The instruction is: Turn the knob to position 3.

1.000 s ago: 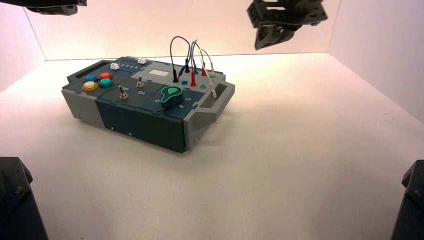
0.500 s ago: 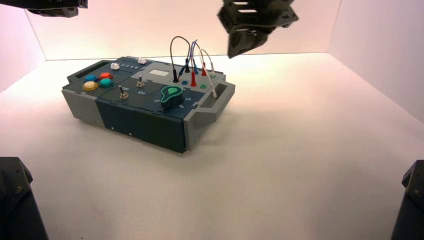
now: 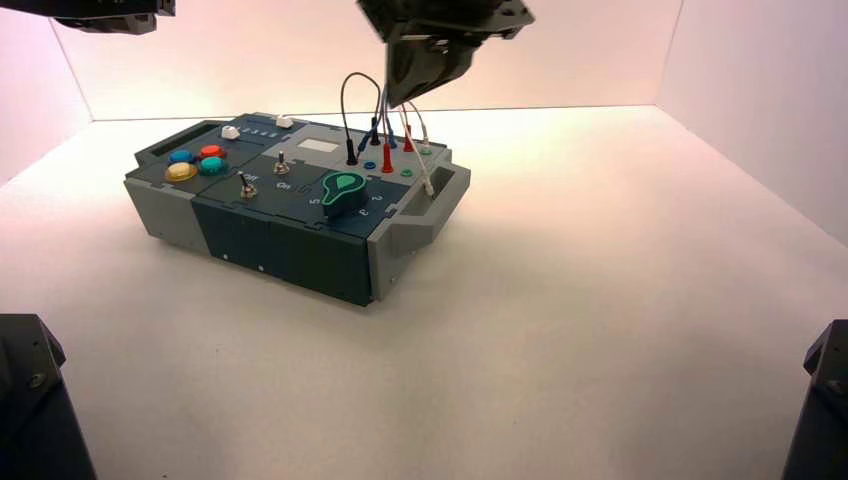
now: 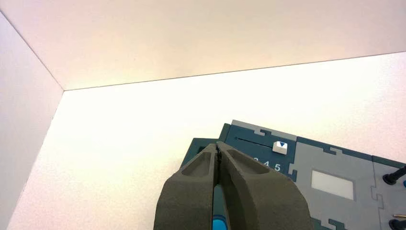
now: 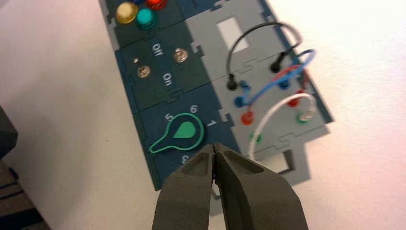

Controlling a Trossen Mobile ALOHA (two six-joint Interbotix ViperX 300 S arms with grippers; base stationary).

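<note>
High view: we held our closed black right hand (image 3: pixel 430 70) high in front of the box's jumper wires, probably to clear them before descending to the green teardrop-shaped knob (image 3: pixel 344 194), at the box's five o'clock; our left hand (image 3: pixel 115 22) waited, pressed together, near eleven.

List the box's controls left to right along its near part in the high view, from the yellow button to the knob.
Yellow button, teal button, nearer toggle switch, farther toggle switch, green knob.
</note>
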